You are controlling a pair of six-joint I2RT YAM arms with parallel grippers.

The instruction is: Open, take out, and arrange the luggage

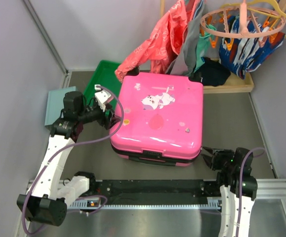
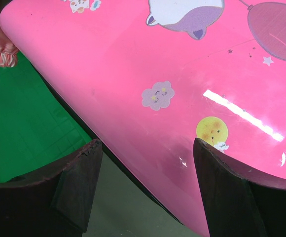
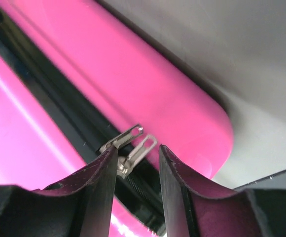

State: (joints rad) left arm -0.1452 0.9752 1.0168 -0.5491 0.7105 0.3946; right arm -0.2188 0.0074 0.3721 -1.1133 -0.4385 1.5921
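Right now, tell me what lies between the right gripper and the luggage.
Two metal zipper pulls, shown in the right wrist view: they stick out from the luggage's black zipper band into the gap between the right gripper's fingers.

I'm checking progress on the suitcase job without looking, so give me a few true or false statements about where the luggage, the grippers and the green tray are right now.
The luggage lies closed and flat. True.
The right gripper has the metal zipper pulls between its fingers. True.
The left gripper is clamped shut on a handle. False: it is open at the luggage's left edge.
The green tray sits on the luggage. False: it lies beside it, at the far left corner.
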